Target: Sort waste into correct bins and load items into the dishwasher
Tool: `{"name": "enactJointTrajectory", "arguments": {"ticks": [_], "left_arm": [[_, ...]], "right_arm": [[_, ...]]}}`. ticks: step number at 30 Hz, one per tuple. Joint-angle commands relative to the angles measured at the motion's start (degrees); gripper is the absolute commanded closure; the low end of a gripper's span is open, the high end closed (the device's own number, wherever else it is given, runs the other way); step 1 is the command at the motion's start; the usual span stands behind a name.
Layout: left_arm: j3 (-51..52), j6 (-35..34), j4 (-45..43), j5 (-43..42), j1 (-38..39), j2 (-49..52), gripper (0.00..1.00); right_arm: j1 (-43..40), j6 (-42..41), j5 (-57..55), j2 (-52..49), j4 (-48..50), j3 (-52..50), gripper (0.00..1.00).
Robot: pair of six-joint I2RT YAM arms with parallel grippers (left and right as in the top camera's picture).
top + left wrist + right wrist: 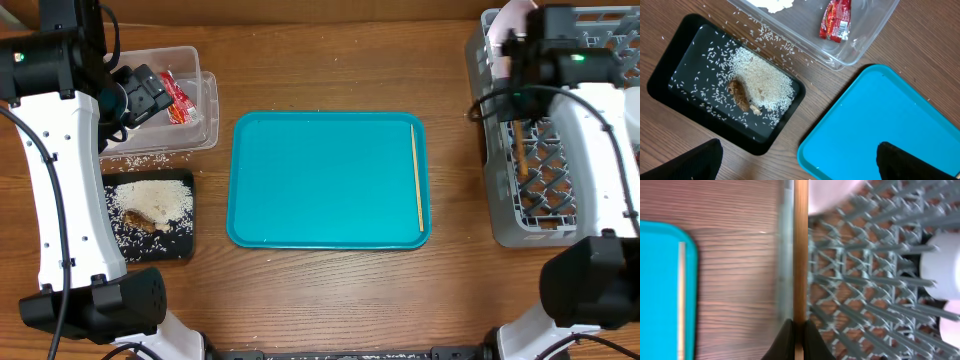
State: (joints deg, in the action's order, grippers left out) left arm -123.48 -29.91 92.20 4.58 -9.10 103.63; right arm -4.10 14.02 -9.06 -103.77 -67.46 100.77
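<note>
The large grey plastic dish rack (pixel 540 215) with its grid of upright pegs stands at the right edge of the tabletop, reaching into the far right corner. The right tool (pixel 799 325) hangs over the rack's left wall, clamped tight partway along one thin wooden chopstick (pixel 800 250). The stick runs lengthwise along that wall, above the pegs. A white rounded dish (pixel 942 255) sits in the rack to its right.

The second thin wooden chopstick (pixel 417 180) lies flat on the teal rectangular serving tray (pixel 320 180) in the middle of the tabletop, just inside the tray's right rim and parallel to it.

The left tool (pixel 797 150) hovers near the far left corner, above the clear rectangular plastic tub (pixel 205 110). Its jaws are spread wide. The tub holds a small red wrapper (pixel 836 20) and a crumpled white tissue (pixel 772 5).

Just beside the tub, toward the near edge, lies the flat black rectangular tray (pixel 670 65) along the left edge. It carries a heap of white rice (pixel 762 80) with a brown piece of food (pixel 739 95) touching the heap. Loose rice grains (pixel 140 160) are strewn on the wood between the tub and the black tray.
</note>
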Motion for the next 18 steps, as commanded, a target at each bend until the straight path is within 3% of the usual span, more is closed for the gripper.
{"name": "enactJointTrajectory", "arguments": {"ticks": [1, 18], "left_arm": [[-0.4, -0.5, 0.1, 0.5, 0.1, 0.5, 0.00], [-0.4, -0.5, 0.1, 0.5, 0.1, 0.5, 0.00]], "right_arm": [[-3.4, 2.6, 5.7, 0.0, 1.0, -1.2, 0.96], [-6.0, 5.7, 7.0, 0.0, 8.5, -11.0, 0.96]]}}
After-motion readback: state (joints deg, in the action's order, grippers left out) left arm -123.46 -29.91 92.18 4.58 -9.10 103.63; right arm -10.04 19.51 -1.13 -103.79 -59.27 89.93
